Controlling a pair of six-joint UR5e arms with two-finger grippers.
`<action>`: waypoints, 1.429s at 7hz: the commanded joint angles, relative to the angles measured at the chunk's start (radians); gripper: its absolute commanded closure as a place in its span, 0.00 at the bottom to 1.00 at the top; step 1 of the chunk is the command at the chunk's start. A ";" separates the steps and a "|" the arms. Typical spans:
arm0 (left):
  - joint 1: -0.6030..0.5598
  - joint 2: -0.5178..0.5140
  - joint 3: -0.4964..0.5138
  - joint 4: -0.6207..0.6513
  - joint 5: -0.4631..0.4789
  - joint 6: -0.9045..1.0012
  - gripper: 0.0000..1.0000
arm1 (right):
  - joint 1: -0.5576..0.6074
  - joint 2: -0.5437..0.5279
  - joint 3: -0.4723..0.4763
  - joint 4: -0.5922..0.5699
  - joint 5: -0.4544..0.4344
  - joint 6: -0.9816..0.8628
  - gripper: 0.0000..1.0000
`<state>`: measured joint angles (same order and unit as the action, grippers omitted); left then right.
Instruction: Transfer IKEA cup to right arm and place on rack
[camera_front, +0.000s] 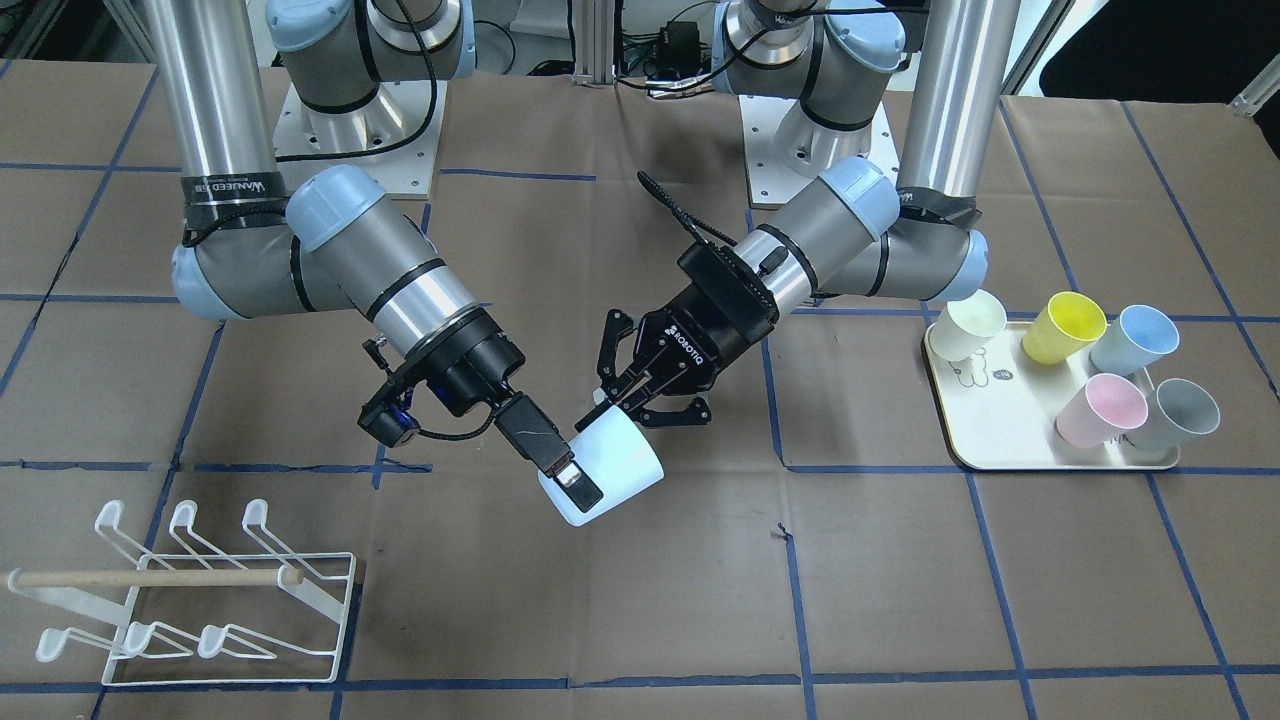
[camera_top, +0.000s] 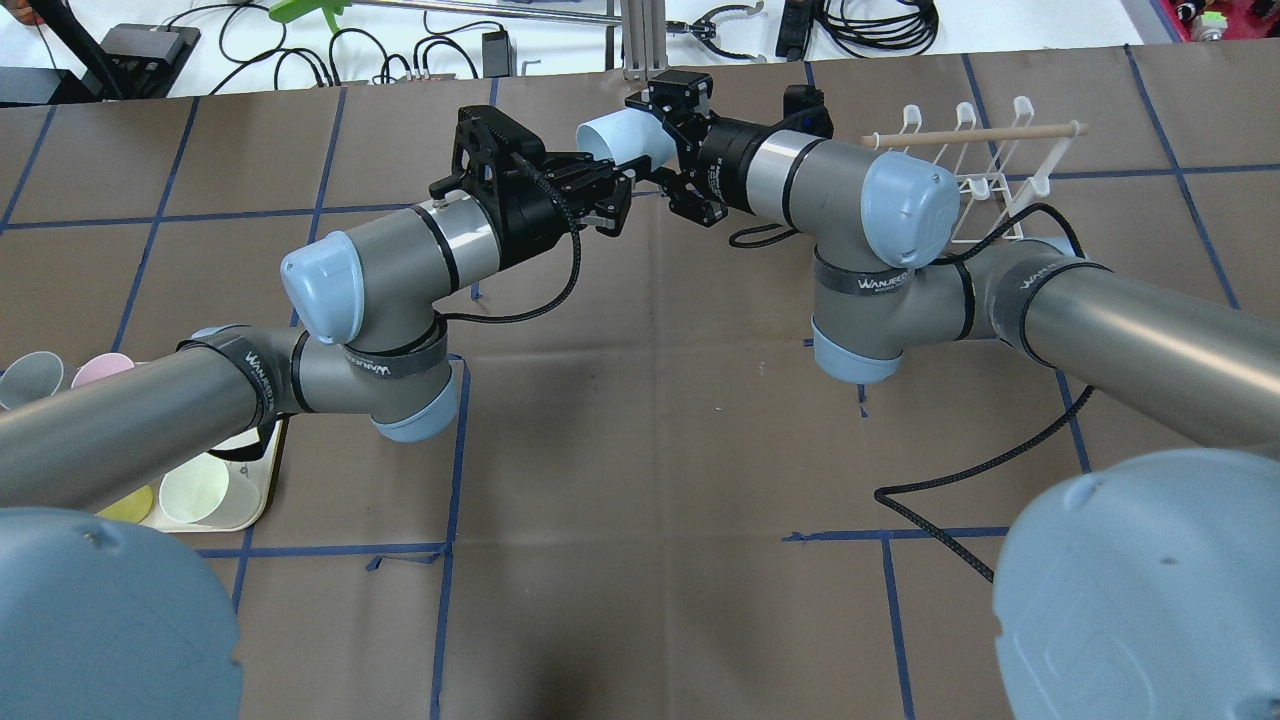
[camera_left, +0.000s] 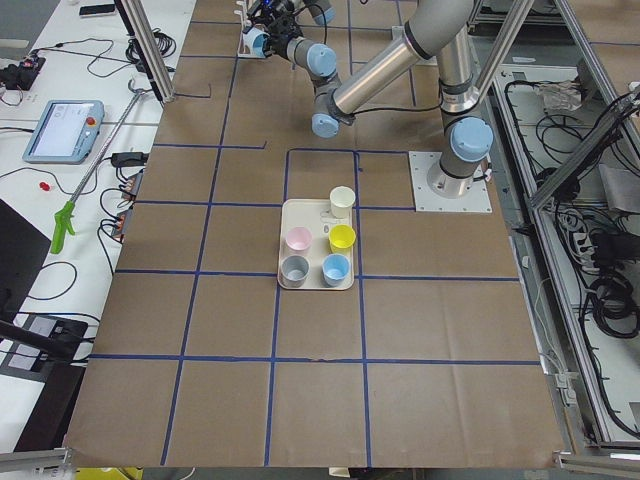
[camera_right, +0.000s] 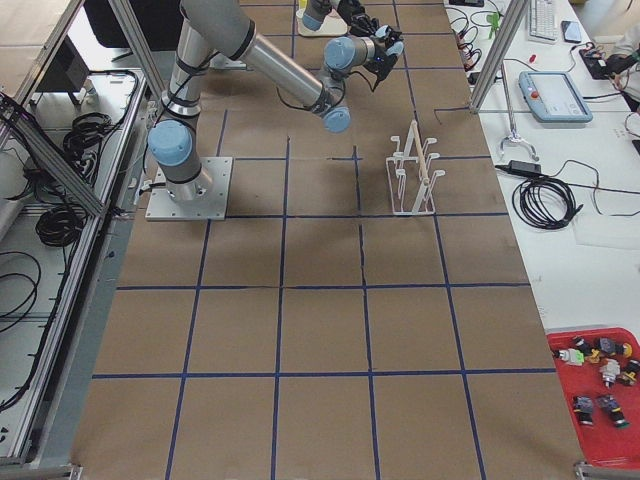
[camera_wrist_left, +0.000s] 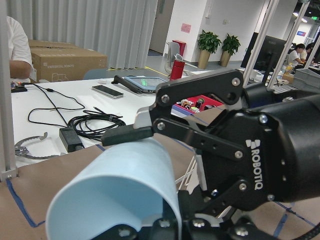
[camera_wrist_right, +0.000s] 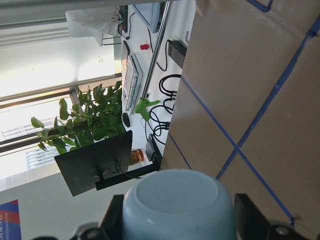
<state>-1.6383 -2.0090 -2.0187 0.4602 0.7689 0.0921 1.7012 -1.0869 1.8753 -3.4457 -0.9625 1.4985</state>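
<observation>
- While the cup (camera_front: 620, 455) hangs tilted in mid-air above the middle of the table (camera_front: 900, 600), the left gripper is clenched on it. One black finger of the right gripper lies across the cup's lower end in the front view.
- In the right wrist view, the cup's rounded base sits between the right gripper's two fingers.
- The right gripper faces the left one with its jaws spread. The left gripper's fingertips pinch the wall at the cup's upper end.
- The rack (camera_front: 230, 590) stands on the table at the robot's right, well apart from the cup.
- At the robot's left, the tray (camera_front: 1000, 420) carries five other cups (camera_front: 1075, 325): cream, yellow, blue, pink and grey.
</observation>
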 joint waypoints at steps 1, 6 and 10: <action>0.000 0.001 0.000 0.000 0.001 -0.002 0.87 | 0.000 -0.001 -0.001 0.000 0.001 0.002 0.36; 0.000 0.004 0.003 0.002 -0.003 -0.044 0.11 | -0.002 -0.001 -0.002 0.000 0.002 0.002 0.44; 0.078 0.042 -0.055 0.002 -0.025 -0.051 0.02 | -0.002 0.001 -0.015 0.000 0.004 0.002 0.47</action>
<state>-1.6087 -1.9875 -2.0355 0.4617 0.7563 0.0426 1.6997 -1.0873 1.8679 -3.4453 -0.9598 1.5014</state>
